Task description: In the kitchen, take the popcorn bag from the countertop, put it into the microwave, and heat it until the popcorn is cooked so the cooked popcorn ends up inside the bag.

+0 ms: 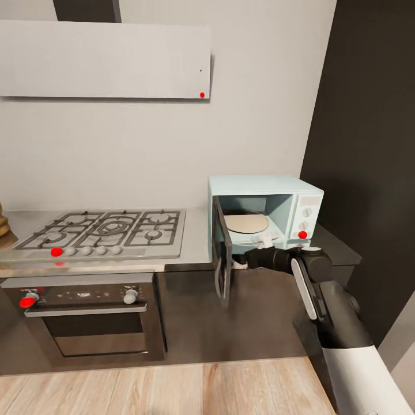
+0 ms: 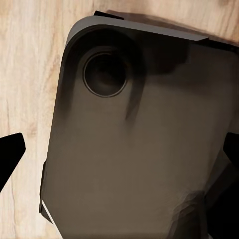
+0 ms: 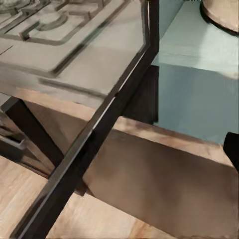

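Right arm, white sleeve and dark grey links (image 1: 323, 300), reaching from the near right corner toward the far counter.

1. Right gripper (image 1: 241, 264): dark, at the lower near edge of the open door, just in front of the oven mouth. One dark fingertip (image 3: 232, 149) shows in its wrist view; whether the jaws stand apart or together cannot be told. Nothing visible in it.
2. Left gripper (image 2: 119, 154): two black fingertips wide apart, empty, hanging over the robot's own dark grey base and the pale wood floor (image 1: 173, 392).
3. Pale mint-blue microwave with white two-knob panel (image 1: 265, 193): on the right end of the counter, cavity bare apart from the round beige turntable plate (image 1: 246, 222).
4. Dark glass door (image 1: 222, 253): hinged at the left, swung out toward the near side.
5. Glossy grey tabletop (image 1: 196, 230): runs left from the microwave.
6. Steel gas hob with grates (image 1: 104, 229): set in the tabletop, left of the microwave.
7. Tan rounded object (image 1: 3, 222): cut off at the far left edge, beyond the hob; probably the mustard-tan popcorn bag, not certain. Its long axis cannot be read.

Governing relation: the bag, if that is it, lies well apart to the left of the right gripper, across the whole hob; the left arm's side is judged nearer.
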`<state>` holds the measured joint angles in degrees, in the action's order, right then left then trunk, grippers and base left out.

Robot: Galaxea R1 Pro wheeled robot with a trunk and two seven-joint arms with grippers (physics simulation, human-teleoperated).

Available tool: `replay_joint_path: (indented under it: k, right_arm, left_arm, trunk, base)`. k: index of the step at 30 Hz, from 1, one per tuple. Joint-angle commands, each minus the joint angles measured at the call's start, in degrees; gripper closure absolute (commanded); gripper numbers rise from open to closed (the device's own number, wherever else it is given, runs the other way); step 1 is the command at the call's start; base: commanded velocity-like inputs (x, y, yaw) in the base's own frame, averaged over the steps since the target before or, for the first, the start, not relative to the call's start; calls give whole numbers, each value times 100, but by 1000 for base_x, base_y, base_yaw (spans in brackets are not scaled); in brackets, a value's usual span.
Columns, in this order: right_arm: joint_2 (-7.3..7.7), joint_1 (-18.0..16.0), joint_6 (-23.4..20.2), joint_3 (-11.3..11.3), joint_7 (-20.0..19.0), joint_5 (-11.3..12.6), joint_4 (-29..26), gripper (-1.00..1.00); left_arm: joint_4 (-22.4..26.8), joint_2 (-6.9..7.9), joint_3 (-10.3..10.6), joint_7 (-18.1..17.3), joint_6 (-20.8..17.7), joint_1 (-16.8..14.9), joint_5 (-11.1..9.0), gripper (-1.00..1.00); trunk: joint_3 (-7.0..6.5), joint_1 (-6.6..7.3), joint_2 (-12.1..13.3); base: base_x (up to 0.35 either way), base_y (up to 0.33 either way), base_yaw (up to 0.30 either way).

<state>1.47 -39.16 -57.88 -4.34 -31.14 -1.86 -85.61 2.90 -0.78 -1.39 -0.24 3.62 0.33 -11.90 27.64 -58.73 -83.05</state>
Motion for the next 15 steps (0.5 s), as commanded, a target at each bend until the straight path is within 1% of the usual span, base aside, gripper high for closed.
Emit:
replay_joint_path:
  k: [1, 2, 4, 6, 8, 10, 11, 14, 15]
  right_arm:
    - [53, -4, -10, 96, 23, -61, 9, -100]
    - [115, -4, 11, 208, 90, -167, 44, -100]
    - [195, -4, 41, 295, 190, -327, 291, -100]
    - [292, -4, 109, 374, 352, -433, 859, -100]
    - [337, -4, 416, 432, 549, -457, 1493, -100]
    - [369, -4, 983, 465, 815, -462, 2521, -100]
    - [381, -4, 1183, 475, 893, -463, 2904, -100]
    - [445, -4, 2204, 485, 1074, -464, 4761, -100]
    - [450, -4, 2464, 486, 1102, -464, 5181, -100]
  left_arm:
    - [8, -1, -11, -2, 7, 2, -32, -100]
    - [7, -1, -11, -2, 7, 2, -32, -100]
    - [8, -1, -11, -2, 7, 2, -32, -100]
    - [8, -1, -11, -2, 7, 2, -32, -100]
    - [8, -1, -11, -2, 7, 2, -36, -100]
    - [8, -1, -15, -2, 7, 2, -39, -100]
    - [8, -1, -16, -2, 7, 2, -40, -100]
    - [8, -1, -19, -2, 7, 2, -44, -100]
    - [8, -1, -19, -2, 7, 2, -46, -100]
  trunk:
    - [5, 0, -3]
    - [5, 0, -3]
    - [5, 0, -3]
    - [5, 0, -3]
    - [5, 0, -3]
    - [5, 0, -3]
    - [5, 0, -3]
    - [5, 0, -3]
    - [5, 0, -3]
  base:
    - [0, 0, 0]
    - [0, 0, 0]
    - [0, 0, 0]
    - [0, 0, 0]
    - [0, 0, 0]
    - [0, 0, 0]
    - [0, 0, 0]
    - [0, 0, 0]
    - [0, 0, 0]
